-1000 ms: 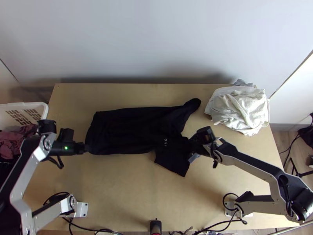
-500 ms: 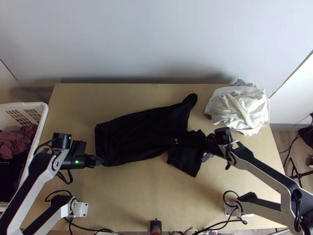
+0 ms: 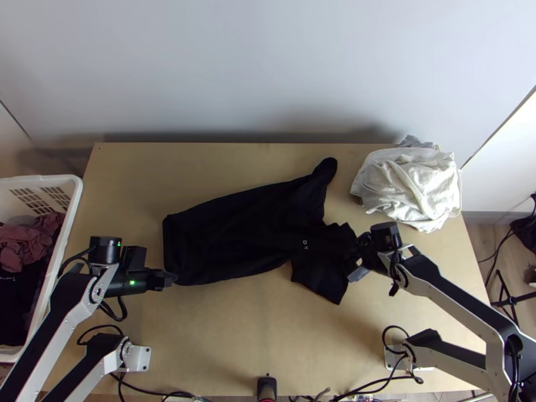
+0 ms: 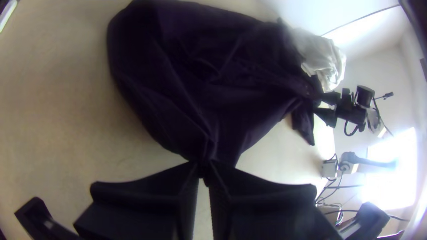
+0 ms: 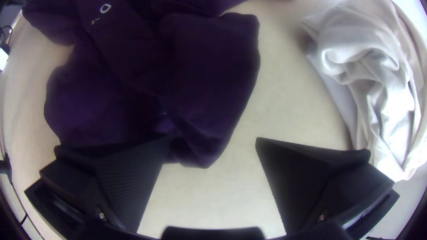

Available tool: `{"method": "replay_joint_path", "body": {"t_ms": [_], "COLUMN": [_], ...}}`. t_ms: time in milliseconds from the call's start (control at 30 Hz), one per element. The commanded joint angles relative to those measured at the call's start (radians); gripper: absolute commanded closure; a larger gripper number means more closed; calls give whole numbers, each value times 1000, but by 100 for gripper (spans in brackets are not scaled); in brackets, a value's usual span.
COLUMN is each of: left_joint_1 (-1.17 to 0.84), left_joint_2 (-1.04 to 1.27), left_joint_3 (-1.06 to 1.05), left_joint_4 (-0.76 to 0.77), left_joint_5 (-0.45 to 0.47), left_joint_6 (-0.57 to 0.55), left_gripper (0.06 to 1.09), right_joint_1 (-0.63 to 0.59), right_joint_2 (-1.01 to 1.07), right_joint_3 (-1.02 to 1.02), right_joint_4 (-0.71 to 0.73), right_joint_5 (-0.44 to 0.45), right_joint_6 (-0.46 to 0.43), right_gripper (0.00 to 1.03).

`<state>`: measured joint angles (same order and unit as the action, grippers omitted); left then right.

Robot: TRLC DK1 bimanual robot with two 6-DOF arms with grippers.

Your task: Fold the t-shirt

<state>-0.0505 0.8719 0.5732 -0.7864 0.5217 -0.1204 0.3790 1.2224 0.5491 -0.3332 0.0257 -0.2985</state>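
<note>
Left gripper (image 3: 175, 277) pinches one end of the shirt (image 3: 234, 234); right gripper (image 3: 356, 264) stands spread by its sleeve end. One basket (image 3: 75, 194) holds pink cloth (image 3: 20, 242) and, apparently, dark cloth (image 3: 13, 301). The table (image 3: 234, 335), near a pale wall (image 3: 268, 67), bears one shirt mid-surface, one white heap (image 3: 415, 187).

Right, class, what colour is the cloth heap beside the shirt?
White, clearest in the right wrist view.

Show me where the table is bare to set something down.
Widest: the table between the dark t-shirt and the near edge. A strip also lies free beyond the shirt, toward the wall. Crowded: the shirt's left end, in the left gripper; its right end, by the open right gripper; the far right corner, under white cloth.
</note>
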Motion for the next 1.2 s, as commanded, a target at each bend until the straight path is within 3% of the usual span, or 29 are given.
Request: {"method": "replay_joint_path", "body": {"t_ms": [0,467,567,867,1167], "left_joint_1": [18,18,18,28,44], "left_joint_2": [-19,-60,-62,-73,-106], "left_joint_3": [-32,-38,-38,-39,-36], "left_joint_4": [4,-7,-7,-8,-16], "left_joint_5": [-12,-26,-26,-26,-28], "left_joint_6": [-1,11,11,11,4], "left_gripper": [92,92,92,92,92], "right_joint_1": [26,55,107,239,262], "right_joint_2": [-34,-224,-236,-90,-35], "right_joint_3": [26,95,86,83,61], "right_joint_4": [-112,-460,-517,-492,-474], "right_joint_5": [-3,-76,-93,-95,-96], "right_joint_6": [64,111,136,260,271], "right_gripper": [4,4,4,4,4]}}
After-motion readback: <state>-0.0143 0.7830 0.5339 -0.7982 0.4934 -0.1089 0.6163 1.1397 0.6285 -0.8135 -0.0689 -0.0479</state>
